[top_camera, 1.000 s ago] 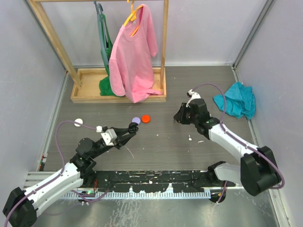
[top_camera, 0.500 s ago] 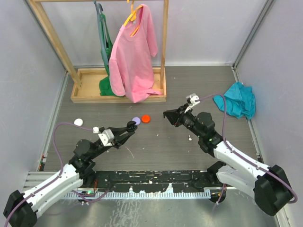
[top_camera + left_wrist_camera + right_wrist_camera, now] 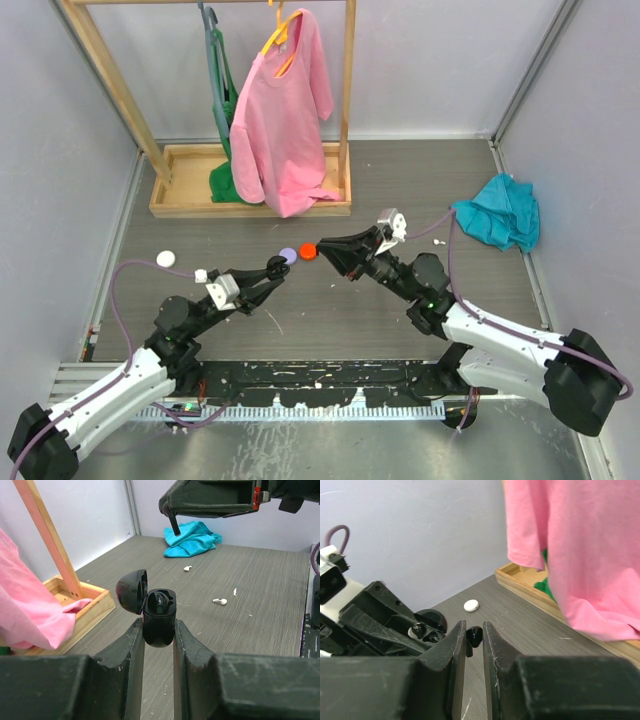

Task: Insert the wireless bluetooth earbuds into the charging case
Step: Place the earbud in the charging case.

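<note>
Both arms stretched high toward mid-table; left gripper [image 3: 281,268] and right gripper [image 3: 322,243] clamped tight, tips facing, close together.

Charging case [image 3: 159,625]: black, glossy, upright, lid hinged open, clamped in left gripper [image 3: 158,627]. We see dark earbud [image 3: 160,600] seated inside. Second dark earbud [image 3: 474,637] pinched in right gripper [image 3: 473,630]. Two white earbuds [image 3: 188,568] [image 3: 219,601] lie apart on table [image 3: 260,590].

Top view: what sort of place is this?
Probably a robot test booth: plain grey walls around a dark tabletop, two white-and-black robot arms, a wooden clothes rack.
</note>
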`<state>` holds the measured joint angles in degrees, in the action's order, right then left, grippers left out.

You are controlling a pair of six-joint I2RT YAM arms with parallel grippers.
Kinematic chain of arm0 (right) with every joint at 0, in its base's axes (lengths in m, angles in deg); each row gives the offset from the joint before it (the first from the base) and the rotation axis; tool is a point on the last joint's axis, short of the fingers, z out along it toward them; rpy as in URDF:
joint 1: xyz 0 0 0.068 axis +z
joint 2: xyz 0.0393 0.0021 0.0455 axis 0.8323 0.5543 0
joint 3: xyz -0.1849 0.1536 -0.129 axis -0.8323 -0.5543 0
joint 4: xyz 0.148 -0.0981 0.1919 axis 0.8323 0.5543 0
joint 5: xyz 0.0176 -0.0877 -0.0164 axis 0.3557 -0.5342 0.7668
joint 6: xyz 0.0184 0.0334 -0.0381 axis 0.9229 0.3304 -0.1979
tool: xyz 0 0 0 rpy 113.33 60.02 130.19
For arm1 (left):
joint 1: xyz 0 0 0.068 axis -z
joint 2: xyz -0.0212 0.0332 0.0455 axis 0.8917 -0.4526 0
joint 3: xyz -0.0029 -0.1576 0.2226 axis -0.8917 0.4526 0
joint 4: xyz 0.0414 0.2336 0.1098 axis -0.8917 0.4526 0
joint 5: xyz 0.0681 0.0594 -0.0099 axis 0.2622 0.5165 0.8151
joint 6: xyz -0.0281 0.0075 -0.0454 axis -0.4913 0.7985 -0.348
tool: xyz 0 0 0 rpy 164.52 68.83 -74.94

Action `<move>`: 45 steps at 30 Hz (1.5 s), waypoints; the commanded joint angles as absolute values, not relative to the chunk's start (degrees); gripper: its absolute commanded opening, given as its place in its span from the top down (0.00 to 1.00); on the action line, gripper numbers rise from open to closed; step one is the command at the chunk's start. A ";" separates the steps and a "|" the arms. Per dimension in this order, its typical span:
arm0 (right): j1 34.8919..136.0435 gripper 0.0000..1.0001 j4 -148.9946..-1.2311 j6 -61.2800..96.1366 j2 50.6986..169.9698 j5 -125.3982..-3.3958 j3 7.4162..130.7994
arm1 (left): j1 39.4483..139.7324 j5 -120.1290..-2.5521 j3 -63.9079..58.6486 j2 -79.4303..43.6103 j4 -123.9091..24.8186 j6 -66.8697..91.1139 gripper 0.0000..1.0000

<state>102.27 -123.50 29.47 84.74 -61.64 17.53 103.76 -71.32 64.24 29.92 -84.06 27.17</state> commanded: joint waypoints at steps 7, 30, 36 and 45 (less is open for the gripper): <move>109.09 0.84 -137.84 25.39 91.57 -61.75 20.37 | 103.83 -72.00 64.06 31.03 -88.92 26.25 1.00; 114.48 0.85 -144.03 23.73 100.57 -60.84 23.99 | 103.83 -73.14 64.26 32.25 -89.75 25.04 1.00; 115.49 0.85 -145.68 24.15 102.11 -60.97 23.58 | 103.83 -73.27 64.24 32.23 -89.74 24.90 1.00; 116.60 0.86 -146.67 24.32 103.19 -59.95 23.61 | 103.80 -72.71 64.37 32.47 -89.86 24.84 1.00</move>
<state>115.56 -142.16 24.44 103.14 -61.38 21.55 103.76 -72.85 64.61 31.67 -85.37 25.55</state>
